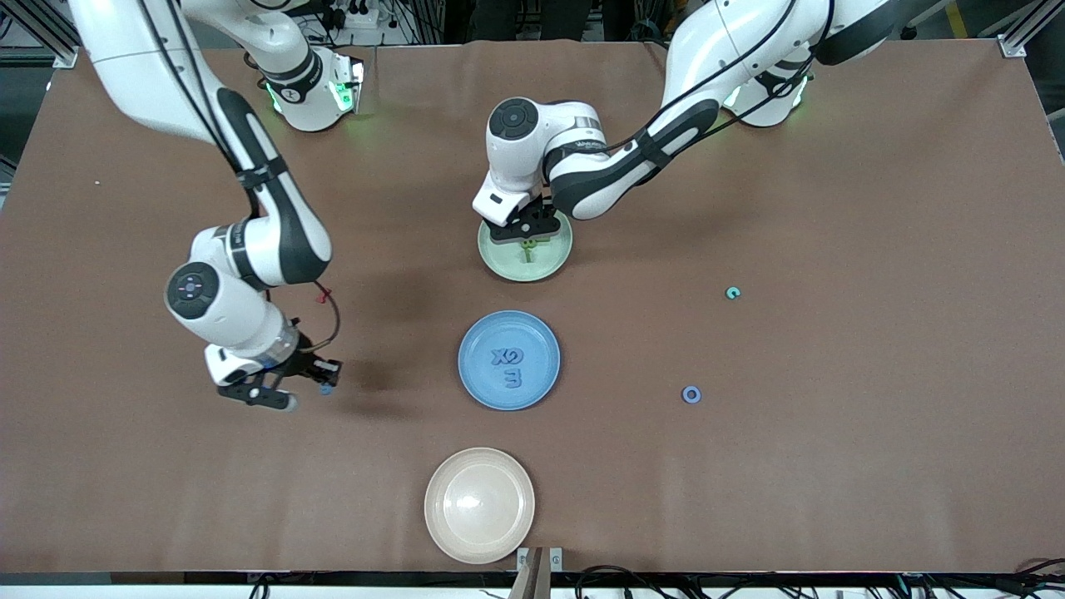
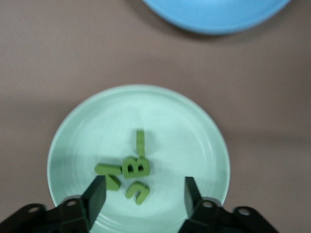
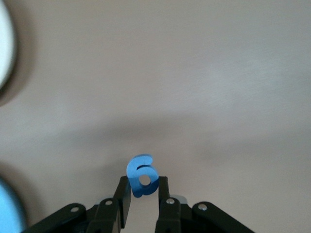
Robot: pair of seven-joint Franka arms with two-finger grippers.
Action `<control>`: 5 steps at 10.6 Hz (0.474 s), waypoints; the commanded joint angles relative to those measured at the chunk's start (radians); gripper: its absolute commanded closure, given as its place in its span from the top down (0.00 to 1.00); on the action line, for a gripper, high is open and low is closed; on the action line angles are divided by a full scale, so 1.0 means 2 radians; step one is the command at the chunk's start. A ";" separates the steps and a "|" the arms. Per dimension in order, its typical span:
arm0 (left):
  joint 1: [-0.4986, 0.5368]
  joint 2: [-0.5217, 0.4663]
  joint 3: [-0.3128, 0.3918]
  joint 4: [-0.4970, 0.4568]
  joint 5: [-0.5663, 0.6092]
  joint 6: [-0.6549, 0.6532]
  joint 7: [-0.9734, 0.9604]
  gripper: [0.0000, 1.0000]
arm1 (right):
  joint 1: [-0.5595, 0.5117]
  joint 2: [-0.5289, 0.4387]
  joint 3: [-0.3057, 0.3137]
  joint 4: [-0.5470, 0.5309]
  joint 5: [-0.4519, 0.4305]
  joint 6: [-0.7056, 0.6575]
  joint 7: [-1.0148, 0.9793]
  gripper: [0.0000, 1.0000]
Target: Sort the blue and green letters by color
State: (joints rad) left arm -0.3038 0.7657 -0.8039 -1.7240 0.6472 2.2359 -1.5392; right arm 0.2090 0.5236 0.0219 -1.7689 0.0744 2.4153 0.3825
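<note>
the left pincer [image 1: 527, 235] hangs over the green plate [image 1: 549, 264], fingers spread and holding nothing; four green letters [image 2: 127, 173] lie clustered in that plate. the right pincer [image 1: 309, 391] is up over bare tabletop [image 1: 832, 466] toward the right arm's end, clenched on a blue 6 [image 3: 141, 175]. on the blue plate [image 1: 474, 374] rest a blue x, 2 and 3 [image 1: 509, 367]. a blue ring [image 1: 691, 394] lies on the tabletop toward the left arm's end.

Green letters [image 2: 131, 172] lie clustered in the green plate [image 2: 194, 131]; blue letters [image 1: 507, 366] lie in the blue plate [image 1: 478, 333]; a blue 6 [image 3: 142, 175] is pinched upright in the right pincer [image 3: 144, 194]; a blue O [image 1: 691, 394] lies on the surface.
</note>
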 commanded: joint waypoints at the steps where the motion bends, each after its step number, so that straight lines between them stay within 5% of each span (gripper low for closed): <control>1: 0.072 -0.061 0.002 -0.002 0.012 -0.005 0.044 1.00 | 0.093 0.018 -0.032 0.047 0.012 -0.035 0.004 0.09; 5: 0.215 -0.110 0.001 0.000 0.006 -0.006 0.234 1.00 | 0.174 0.102 -0.046 0.137 0.007 -0.029 0.022 0.12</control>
State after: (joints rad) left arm -0.0141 0.6063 -0.7916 -1.6968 0.6515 2.2343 -1.2659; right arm 0.4946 0.6112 -0.0405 -1.6187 0.0791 2.3620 0.4160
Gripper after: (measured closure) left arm 0.000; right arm 0.727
